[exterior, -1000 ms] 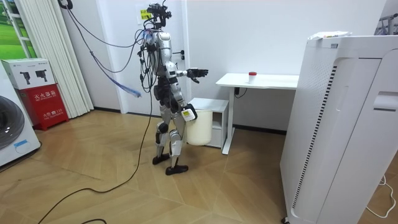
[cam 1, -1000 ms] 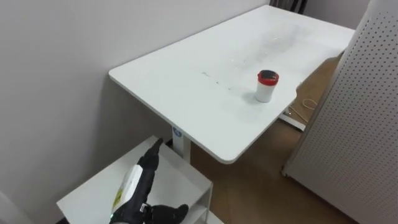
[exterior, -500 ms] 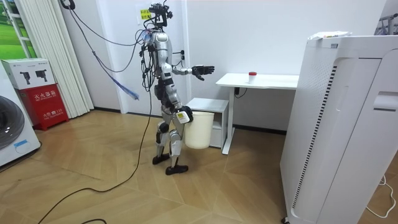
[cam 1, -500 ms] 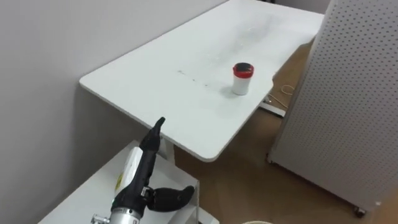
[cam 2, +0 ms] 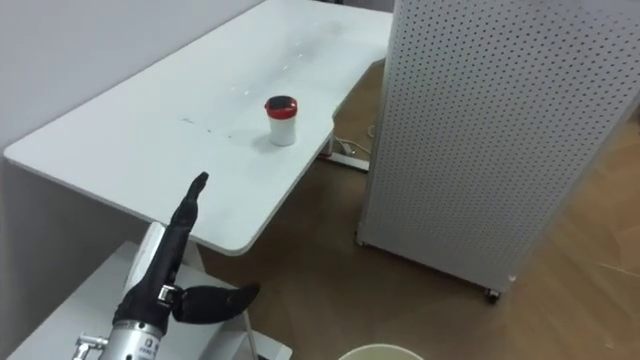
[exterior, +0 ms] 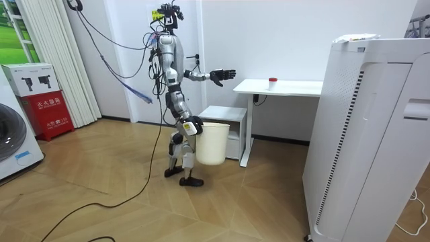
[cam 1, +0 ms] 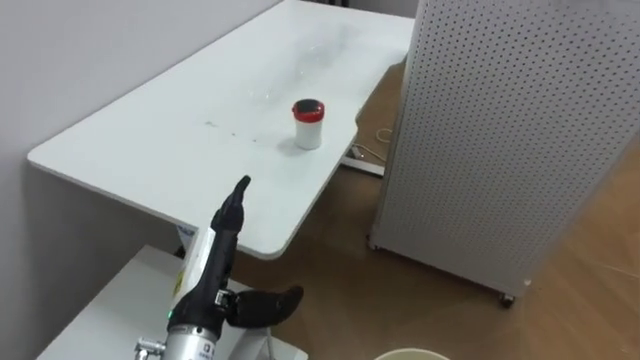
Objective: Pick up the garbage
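A small white cup with a red lid stands upright near the right edge of the white desk; it is a small dot on the desk in the room view. My left hand is held out open, fingers straight and pointing at the cup, well short of it and over the desk's near corner. In the room view this hand hangs in the air just before the desk's end. My right hand hangs at my hip, shut on the rim of a white bin. The bin's rim shows at the bottom edge.
A low white cabinet stands under the desk's near end. A tall white perforated unit stands close to the desk's right side, with wooden floor between. A washing machine and red box stand at the room view's left.
The head view has swung right, bringing the perforated unit in. My left hand has risen and reached out further toward the desk. The bin has swung round in front of my legs.
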Available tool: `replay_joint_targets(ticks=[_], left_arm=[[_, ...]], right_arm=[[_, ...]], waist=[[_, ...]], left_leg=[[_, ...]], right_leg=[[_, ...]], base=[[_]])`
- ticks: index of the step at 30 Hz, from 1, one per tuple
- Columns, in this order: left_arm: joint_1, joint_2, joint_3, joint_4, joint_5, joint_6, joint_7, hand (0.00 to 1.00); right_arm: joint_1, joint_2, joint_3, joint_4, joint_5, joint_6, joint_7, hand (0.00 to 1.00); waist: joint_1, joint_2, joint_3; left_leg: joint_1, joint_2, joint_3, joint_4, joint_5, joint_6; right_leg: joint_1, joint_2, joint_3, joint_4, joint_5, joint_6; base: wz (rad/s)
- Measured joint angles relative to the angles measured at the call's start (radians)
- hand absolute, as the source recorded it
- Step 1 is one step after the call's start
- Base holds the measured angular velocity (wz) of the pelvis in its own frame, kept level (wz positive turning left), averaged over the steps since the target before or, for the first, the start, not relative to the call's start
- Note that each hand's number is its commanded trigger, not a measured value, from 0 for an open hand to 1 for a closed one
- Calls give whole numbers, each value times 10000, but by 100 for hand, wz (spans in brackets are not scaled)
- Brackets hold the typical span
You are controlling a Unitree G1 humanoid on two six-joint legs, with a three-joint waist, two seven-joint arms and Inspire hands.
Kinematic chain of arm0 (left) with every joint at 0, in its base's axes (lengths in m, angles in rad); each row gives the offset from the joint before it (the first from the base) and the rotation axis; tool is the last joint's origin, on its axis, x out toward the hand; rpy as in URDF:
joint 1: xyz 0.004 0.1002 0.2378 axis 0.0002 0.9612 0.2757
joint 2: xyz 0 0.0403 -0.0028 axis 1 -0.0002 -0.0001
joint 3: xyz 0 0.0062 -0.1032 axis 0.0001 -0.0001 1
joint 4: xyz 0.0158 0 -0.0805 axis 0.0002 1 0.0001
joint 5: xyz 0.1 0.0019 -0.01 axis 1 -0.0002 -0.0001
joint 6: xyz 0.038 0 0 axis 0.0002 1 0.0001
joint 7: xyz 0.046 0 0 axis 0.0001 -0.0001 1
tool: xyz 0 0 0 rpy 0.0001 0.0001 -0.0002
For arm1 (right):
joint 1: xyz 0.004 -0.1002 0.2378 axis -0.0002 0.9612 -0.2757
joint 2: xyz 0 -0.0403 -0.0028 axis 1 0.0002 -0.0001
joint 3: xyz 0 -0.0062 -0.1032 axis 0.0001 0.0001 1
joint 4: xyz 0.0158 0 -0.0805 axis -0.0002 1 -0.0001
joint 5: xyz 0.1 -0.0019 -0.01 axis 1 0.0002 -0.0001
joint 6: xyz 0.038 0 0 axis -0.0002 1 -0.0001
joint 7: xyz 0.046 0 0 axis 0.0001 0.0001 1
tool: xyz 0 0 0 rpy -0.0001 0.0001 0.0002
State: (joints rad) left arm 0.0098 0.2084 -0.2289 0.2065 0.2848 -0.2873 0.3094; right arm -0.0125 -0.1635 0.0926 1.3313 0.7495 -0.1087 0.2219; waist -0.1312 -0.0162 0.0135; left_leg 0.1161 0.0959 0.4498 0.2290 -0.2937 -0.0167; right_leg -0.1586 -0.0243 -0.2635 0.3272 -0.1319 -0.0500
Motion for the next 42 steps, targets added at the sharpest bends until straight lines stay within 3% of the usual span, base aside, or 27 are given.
replay_joint_targets(ticks=[3, 4, 5, 6, 7, 8, 9, 10, 11, 12, 13, 14, 15, 17, 18, 19, 20, 21, 23, 29, 31, 34, 35, 37, 39, 40, 42], left_arm=[[5, 0, 306, -212, 12, 0, 39, 0], [53, -18, 450, -213, -2, 2, 78, 0], [98, -76, 513, -214, -66, 16, 117, 0], [103, -103, 509, -214, -123, 16, 125, 0], [110, -129, 503, -209, -202, 17, 123, 0], [114, -173, 503, -210, -214, 16, 119, 0], [107, -195, 501, -210, -231, 14, 108, 0], [93, -303, 507, -209, -380, -10, 108, 0], [98, -408, 508, -209, -405, -11, 111, 0], [117, -422, 505, -209, -415, -13, 111, 0], [133, -422, 507, -211, -523, -16, 108, 0], [133, -438, 514, -215, -566, -17, 114, 0], [137, -438, 514, -215, -567, -17, 111, 0], [179, -438, 624, -245, -569, -18, 112, 0], [244, -438, 696, -306, -569, -18, 114, 0], [375, -418, 834, -473, -560, -29, 153, 0], [582, -373, 913, -726, -552, -32, 223, 0], [721, -344, 924, -846, -551, -38, 297, 0], [970, -336, 952, -1202, -555, -38, 334, 0], [957, -334, 983, -1251, -563, -38, 202, 0], [954, -338, 952, -1250, -566, -38, 223, 0], [847, -327, 882, -1249, -443, -43, 330, 0], [836, -332, 875, -1250, -362, -43, 375, 0], [819, -336, 823, -1251, -44, -48, 529, 0], [803, -382, 851, -1251, 9, -47, 862, 0], [768, -420, 860, -1251, 10, -48, 1040, 0], [740, -420, 818, -1251, -27, -81, 1202, 0]], right_arm=[[-9, -6, 12, 20, -239, 4, 22, 100], [4, -8, 15, 38, -401, 5, 35, 100], [36, -103, 15, 61, -484, 6, 30, 100], [59, -168, 32, 59, -505, 6, 19, 100], [122, -260, 76, 8, -559, 7, 6, 100], [183, -318, 189, -61, -548, -2, -19, 100], [198, -334, 204, -57, -540, -2, -71, 100], [208, -348, 190, -9, -553, -1, -197, 100], [207, -357, 166, 92, -562, 1, -273, 100], [212, -358, 168, 127, -556, 1, -295, 100], [227, -351, 171, 165, -558, 8, -354, 100], [235, -348, 175, 236, -506, 22, -438, 100], [261, -348, 174, 241, -484, 34, -496, 100], [393, -308, 181, 218, -487, 69, -617, 100], [405, -305, 180, 219, -521, 111, -654, 100], [412, -310, 171, 221, -559, 144, -680, 100], [429, -309, 170, 234, -565, 144, -663, 100], [442, -303, 171, 243, -566, 144, -664, 100], [439, -311, 174, 235, -671, 111, -665, 100], [424, -255, 426, -105, -1028, 100, -660, 100], [315, -244, 490, -193, -1000, 66, -664, 100], [261, -252, 605, -297, -1213, -4, -679, 100], [238, -275, 604, -285, -1257, -12, -789, 100], [231, -311, 600, -188, -1246, -35, -872, 100], [130, -303, 605, -163, -1224, -36, -874, 100], [72, -303, 605, -211, -1171, -47, -836, 100], [118, -301, 627, -218, -1095, -52, -778, 100]], waist=[[59, -72, 10], [52, -180, 17], [80, -118, 33], [132, -57, 40], [273, -86, 90], [348, -95, 89], [324, -81, 69], [385, -136, 59], [575, -201, 75], [620, -220, 81], [664, -216, 77], [780, -213, 72], [851, -208, 65], [1045, -232, -2], [1088, -233, -72], [1097, -277, -104], [1102, -336, -117], [1144, -386, -136], [1156, -447, -144], [1143, -400, -108], [1140, -416, -85], [1131, -425, -50], [1136, -428, -35], [1160, -210, 20], [1159, -44, 67], [1165, 29, 103], [1151, 16, 90]], left_leg=[[-23, 364, 330, 1001, -403, -257], [-267, 577, 289, 2189, -424, -285], [-712, 1005, 90, 3717, -369, -247], [-943, 1205, -76, 4455, -276, -163], [-1470, 1403, -629, 5746, 218, 98], [-1943, 1308, -1284, 6361, 492, 122], [-2189, 1236, -1491, 6433, 460, 140], [-2679, 972, -1671, 6249, 387, 250], [-3116, 683, -1783, 5735, 357, 297], [-3370, 575, -1909, 5409, 370, 278], [-3802, 296, -2105, 4461, 463, 144], [-4064, 118, -2147, 3224, 701, -47], [-4182, 74, -2162, 2637, 882, -43], [-4352, -175, -2293, 849, 2113, 96], [-4292, -252, -2392, 610, 2417, 101], [-3976, -420, -2483, 368, 2887, 350], [-3827, -496, -2487, 427, 3091, 582], [-3780, -567, -2494, 521, 3132, 637], [-3813, -733, -2560, 1157, 2541, 703], [-3849, -921, -2573, 2526, 1399, 849], [-3822, -1042, -2574, 2612, 1192, 909], [-3473, -1344, -2417, 2440, 1007, 1166], [-3308, -1476, -2443, 2443, 857, 1273], [-3007, -1479, -2763, 2307, 439, 1243], [-2906, -1502, -3088, 2235, 336, 1283], [-2775, -1501, -3218, 2044, 359, 1277], [-2568, -1480, -3353, 1862, 366, 1257]], right_leg=[[5, 104, -10, 508, -547, -250], [89, 128, 153, 740, -763, -320], [267, 238, 199, 792, -881, -415], [345, 309, 363, 825, -934, -468], [530, 472, 729, 971, -1038, -554], [664, 490, 904, 1041, -1124, -615], [728, 516, 990, 1050, -1169, -615], [774, 523, 1248, 1080, -1252, -636], [843, 512, 1509, 1027, -1267, -663], [888, 505, 1583, 984, -1279, -681], [995, 549, 1677, 839, -1291, -691], [1044, 595, 1825, 795, -1364, -690], [1064, 618, 1886, 797, -1410, -681], [1239, 639, 2193, 816, -1695, -587], [1271, 631, 2306, 824, -1764, -548], [1414, 562, 2350, 704, -1876, -432], [1637, 468, 2238, 489, -1936, -332], [1736, 380, 2141, 369, -1963, -284], [2251, 47, 1520, -149, -2022, -108], [2903, -368, 1099, -84, -2215, 241], [2816, -551, 852, 474, -2317, 422], [2080, -1086, 671, 2702, -2299, 518], [1802, -1310, 616, 3597, -2095, 854], [1526, -1336, 595, 4509, -1597, 1078], [1171, -1359, 638, 4695, -1782, 1163], [810, -1422, 665, 4556, -2128, 1145], [338, -1550, 721, 3757, -2328, 1148]], base=[[-29], [-40], [-45], [-62], [-67], [-56], [-42], [-55], [-65], [-59], [-39], [-36], [-34], [-35], [-37], [-33], [-35], [-31], [-8], [1], [12], [36], [42], [34], [21], [17], [25]])
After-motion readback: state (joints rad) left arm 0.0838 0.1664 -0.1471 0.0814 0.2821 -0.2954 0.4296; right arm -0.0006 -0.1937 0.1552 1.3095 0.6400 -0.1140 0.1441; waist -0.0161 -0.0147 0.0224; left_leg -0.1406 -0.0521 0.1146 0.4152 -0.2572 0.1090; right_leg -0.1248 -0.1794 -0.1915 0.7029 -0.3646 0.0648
